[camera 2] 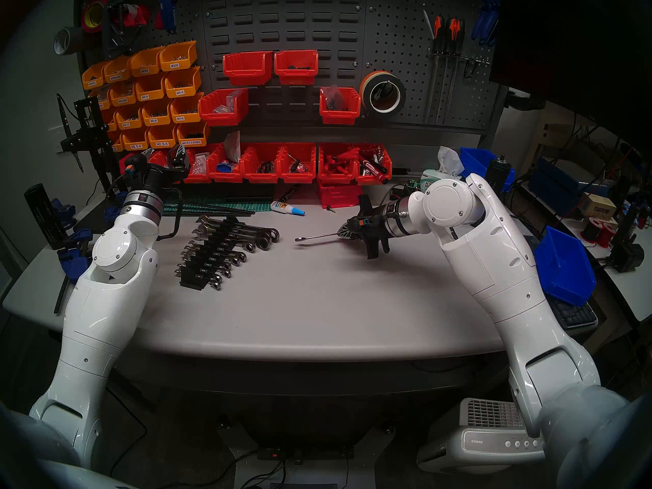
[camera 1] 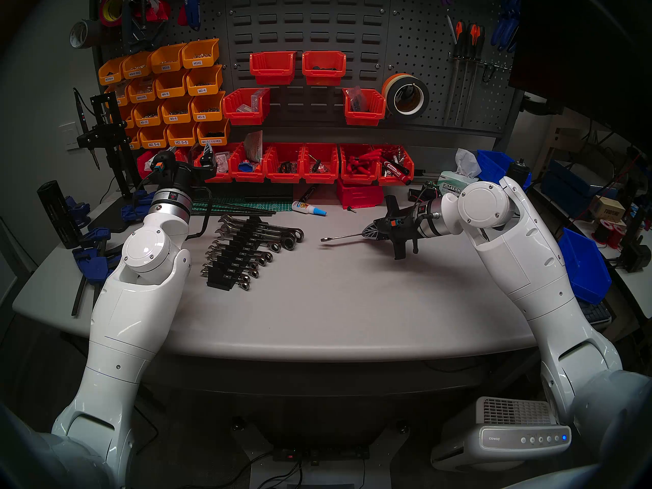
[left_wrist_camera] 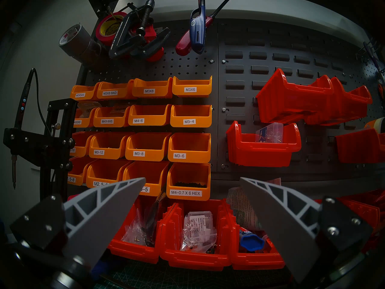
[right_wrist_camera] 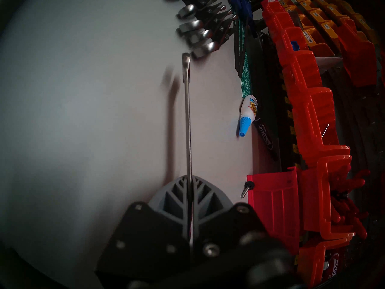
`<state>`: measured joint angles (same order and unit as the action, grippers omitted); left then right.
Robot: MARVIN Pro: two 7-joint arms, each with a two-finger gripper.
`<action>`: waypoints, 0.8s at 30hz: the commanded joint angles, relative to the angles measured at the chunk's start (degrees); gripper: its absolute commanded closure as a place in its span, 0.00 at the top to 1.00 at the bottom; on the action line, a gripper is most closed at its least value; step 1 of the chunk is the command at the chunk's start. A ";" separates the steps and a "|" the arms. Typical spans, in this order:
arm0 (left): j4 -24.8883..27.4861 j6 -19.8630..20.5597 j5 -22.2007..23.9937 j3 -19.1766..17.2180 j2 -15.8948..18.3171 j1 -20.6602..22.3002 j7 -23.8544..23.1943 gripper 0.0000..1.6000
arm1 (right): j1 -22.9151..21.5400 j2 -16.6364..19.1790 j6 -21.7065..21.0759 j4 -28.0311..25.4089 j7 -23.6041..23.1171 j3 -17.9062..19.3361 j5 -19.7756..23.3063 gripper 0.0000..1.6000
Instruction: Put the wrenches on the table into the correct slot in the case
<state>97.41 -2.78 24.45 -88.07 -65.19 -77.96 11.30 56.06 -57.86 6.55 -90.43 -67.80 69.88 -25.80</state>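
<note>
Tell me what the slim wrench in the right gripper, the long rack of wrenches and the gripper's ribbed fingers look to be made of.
Slim silver wrench, clamped in the right gripper: polished steel, likely chromed; bright mirror glints.
Long black stepped rack: probably moulded plastic; dull, matte, with small white markings.
Ribbed grey fingers: seemingly plastic or rubbery polymer; matte open lattice, no shine.

Head pair: high, looking down and forward over the surface (camera 1: 317, 301) to the pegboard (camera 1: 317, 26); near-identical views. Left wrist: close, level at the orange bins (left_wrist_camera: 150, 119). Right wrist: rolled sideways, low over the surface (red bins (right_wrist_camera: 308, 123) shared with all views).
</note>
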 commanded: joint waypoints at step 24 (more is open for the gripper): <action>1.59 -0.64 -0.01 -0.46 0.08 1.82 -0.02 1.00 | -5.35 -1.48 -3.12 -0.97 -6.60 3.53 6.33 0.00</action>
<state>97.41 -2.78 24.45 -88.07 -65.18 -77.97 11.30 53.36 -59.14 5.24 -90.16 -72.49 71.29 -22.24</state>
